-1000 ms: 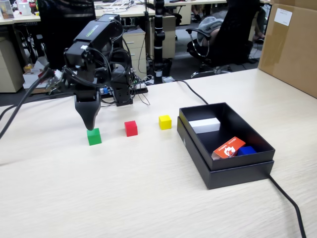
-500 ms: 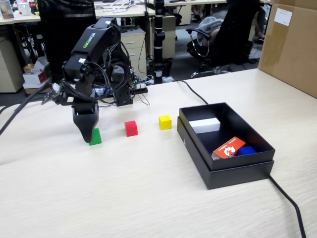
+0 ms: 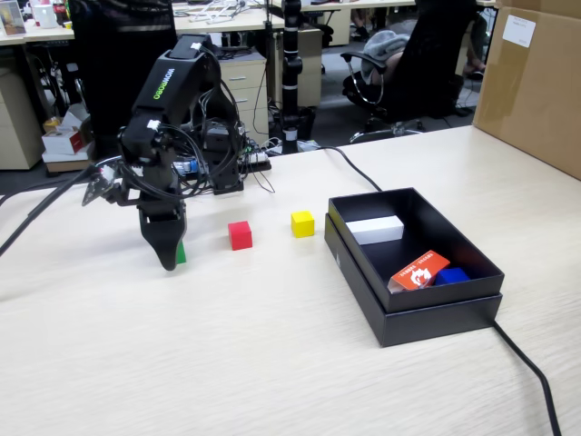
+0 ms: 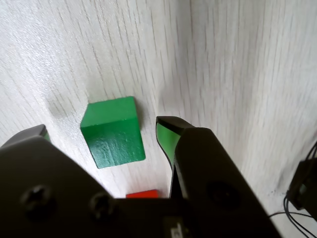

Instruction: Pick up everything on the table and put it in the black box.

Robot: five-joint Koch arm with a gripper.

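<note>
Gripper (image 4: 101,130) is spread wide, jaws either side of the green cube (image 4: 113,131) w/ gaps both sides, gripping nothing; contact w/ the table (image 3: 227,354) is hard to tell. In the fixed view the cube is mostly hidden behind the jaw. Red cube (image 3: 240,234) and yellow cube (image 3: 302,223) sit to the gripper's right, then the black box (image 3: 436,313) w/ a white block (image 3: 375,229) and an orange packet (image 3: 419,270) inside. Office chairs behind.

room: office | desks (image 3: 241,18) at back | black swivel chair (image 3: 408,77) | brown carton (image 3: 536,82) right | dark floor
</note>
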